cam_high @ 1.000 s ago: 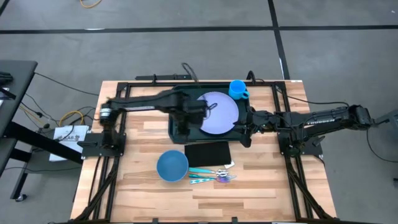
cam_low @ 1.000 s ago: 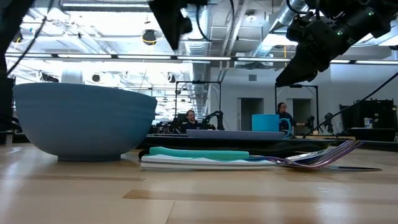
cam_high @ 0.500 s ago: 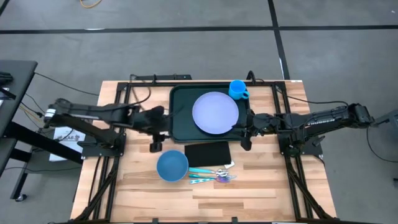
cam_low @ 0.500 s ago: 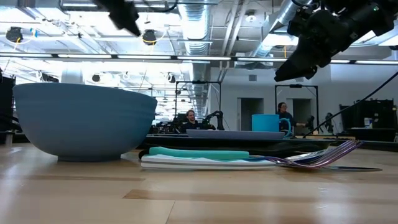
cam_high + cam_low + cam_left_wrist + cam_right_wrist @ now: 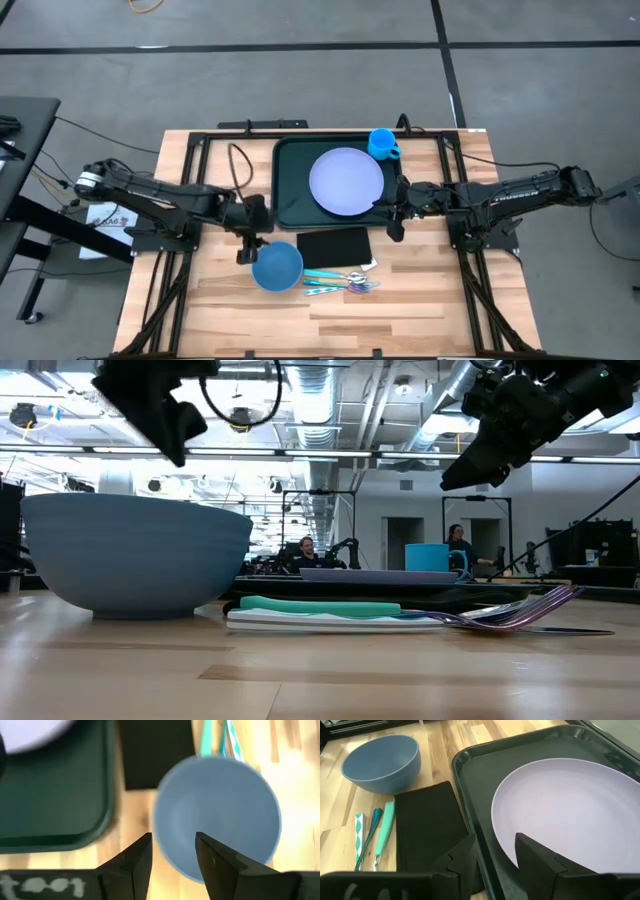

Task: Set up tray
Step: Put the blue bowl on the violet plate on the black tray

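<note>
Left gripper (image 5: 247,246) spread, empty, hovering above far-left rim of blue bowl (image 5: 277,266); bowl just right of claw and below it. Tray (image 5: 290,190) up-right of this claw, long axis left-right across table, lavender plate (image 5: 346,181) on it. Right gripper (image 5: 396,215) spread, empty, at tray's right edge. Left arm nearer bowl; likely bowl goes up-right onto tray.

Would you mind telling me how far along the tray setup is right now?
Done: the lavender plate and blue cup sit on the tray. In hand: the open left gripper hovers at the blue bowl; the open right gripper waits at the tray's edge. Left: bowl, black napkin and cutlery, all off the tray.
</note>
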`<act>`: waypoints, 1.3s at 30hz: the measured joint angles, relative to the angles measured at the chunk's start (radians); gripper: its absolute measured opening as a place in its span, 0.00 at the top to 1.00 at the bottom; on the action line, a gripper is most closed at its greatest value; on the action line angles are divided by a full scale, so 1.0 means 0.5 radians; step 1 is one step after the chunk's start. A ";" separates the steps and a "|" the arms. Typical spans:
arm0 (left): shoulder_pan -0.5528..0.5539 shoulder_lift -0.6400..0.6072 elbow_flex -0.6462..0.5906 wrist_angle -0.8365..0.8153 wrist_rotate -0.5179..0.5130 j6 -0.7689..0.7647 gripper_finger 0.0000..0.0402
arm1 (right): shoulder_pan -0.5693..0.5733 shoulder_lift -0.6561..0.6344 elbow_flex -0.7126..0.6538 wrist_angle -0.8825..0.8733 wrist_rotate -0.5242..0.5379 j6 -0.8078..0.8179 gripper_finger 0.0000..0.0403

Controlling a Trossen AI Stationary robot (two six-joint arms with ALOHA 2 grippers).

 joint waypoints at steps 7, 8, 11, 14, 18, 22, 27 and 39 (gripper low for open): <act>-0.040 0.232 0.000 -0.008 -0.019 0.046 0.66 | 0.000 0.000 0.000 -0.003 0.000 -0.001 0.69; -0.032 0.257 0.000 -0.011 -0.039 0.043 0.66 | 0.000 0.000 0.000 -0.004 -0.001 -0.001 0.69; -0.017 0.320 0.000 -0.028 -0.048 0.042 0.66 | 0.000 0.000 0.000 -0.004 -0.001 -0.001 0.69; -0.001 0.367 0.000 -0.036 -0.048 0.040 0.66 | 0.000 0.000 0.000 -0.004 -0.001 -0.001 0.69; 0.016 0.393 0.005 -0.043 -0.046 0.033 0.66 | 0.000 0.000 0.000 -0.007 -0.001 -0.001 0.69; 0.019 0.391 0.005 -0.042 -0.045 0.013 0.66 | 0.000 0.000 0.000 -0.010 -0.001 -0.001 0.69; 0.019 0.391 0.005 -0.040 0.004 -0.001 0.66 | 0.000 0.000 0.000 -0.011 -0.001 -0.001 0.69; 0.019 0.391 0.005 -0.040 -0.010 -0.016 0.66 | 0.000 0.000 0.000 -0.011 -0.001 -0.001 0.69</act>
